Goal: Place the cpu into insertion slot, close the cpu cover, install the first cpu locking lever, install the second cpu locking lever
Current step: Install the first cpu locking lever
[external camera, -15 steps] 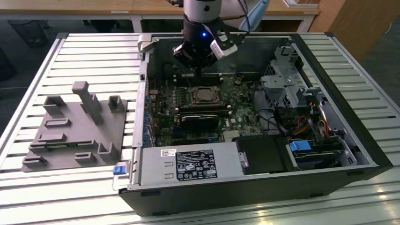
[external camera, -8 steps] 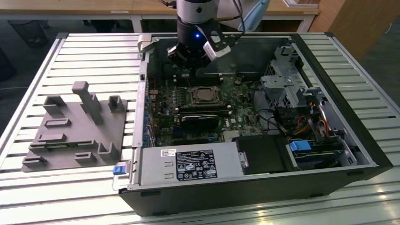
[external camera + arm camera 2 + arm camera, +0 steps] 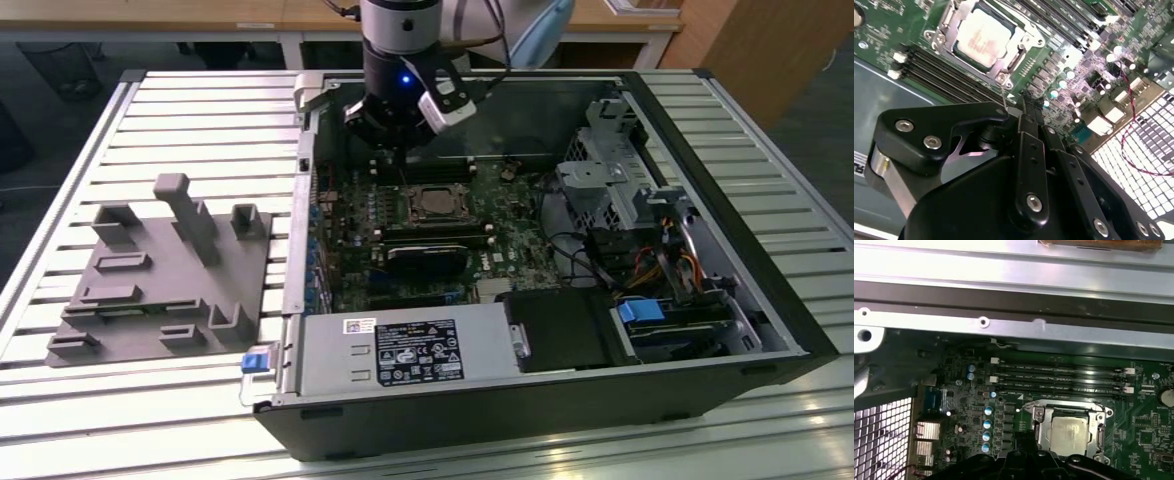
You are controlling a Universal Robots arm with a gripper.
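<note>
The cpu (image 3: 985, 37) lies flat in the insertion slot (image 3: 412, 192) on the green board, its pale metal top showing. The cpu cover (image 3: 1019, 47) is down around it, its window framing the chip. In the first wrist view the cpu (image 3: 1070, 432) and cover (image 3: 1040, 416) sit just beyond my fingertips. A thin silver locking lever (image 3: 1003, 92) stands up from the socket's corner, right beside my gripper (image 3: 1026, 100). The fingers look shut together, and I cannot tell if the lever is pinched. In the exterior view my gripper (image 3: 390, 150) hangs just behind the cpu (image 3: 434, 204).
Long black memory slots (image 3: 1059, 377) run next to the socket. A black cooler block (image 3: 427, 262) sits in front of it, with the power supply (image 3: 400, 355) nearer still. Drive cages and cables (image 3: 627, 210) fill the case's right side. A grey fixture (image 3: 160, 270) lies outside, left.
</note>
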